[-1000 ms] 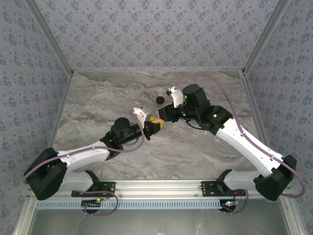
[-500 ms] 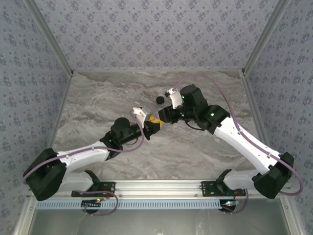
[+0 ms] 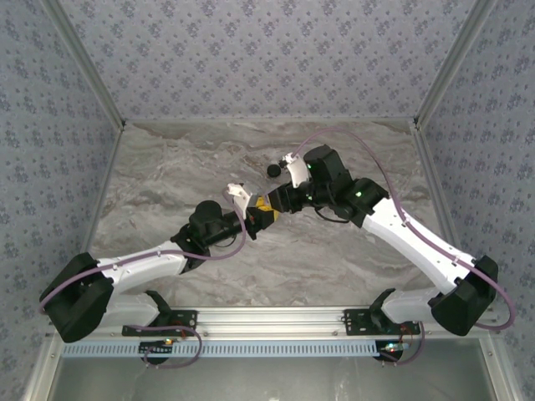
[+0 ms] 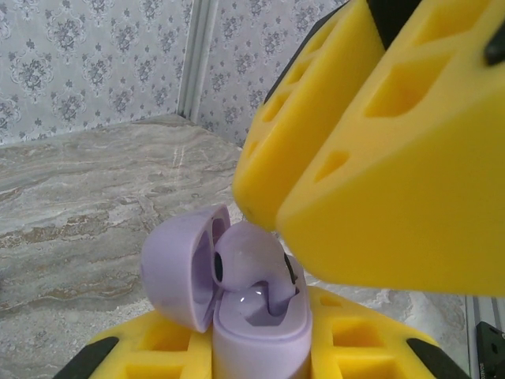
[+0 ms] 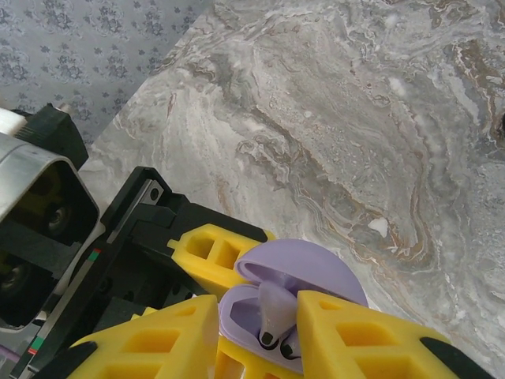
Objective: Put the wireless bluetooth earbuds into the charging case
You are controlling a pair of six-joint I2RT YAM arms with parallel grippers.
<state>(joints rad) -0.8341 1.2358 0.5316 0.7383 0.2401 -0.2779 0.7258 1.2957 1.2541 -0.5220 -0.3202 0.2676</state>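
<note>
Centre of the overhead shot, the left claw (image 3: pixel 267 215) is clamped on the lilac charging case (image 4: pixel 260 335), with the lid (image 4: pixel 177 272) flipped open to the left. Right on top of it, the right claw (image 5: pixel 256 306) is partly open with a pale lilac earbud (image 5: pixel 274 312) between its fingers at the case mouth. Honestly can't tell if it's gripping the bud or if the bud is resting in its socket.

My tip for this bit: hold the case dead steady, line the bud up with its well, push straight down, then let go, or it'll pop out sideways. There might be a second bud seated beside it, not sure.

Further back on the desk (image 5: pixel 331 118), upper middle of the overhead shot, a small black round thing (image 3: pixel 273 170) sits apart.
</note>
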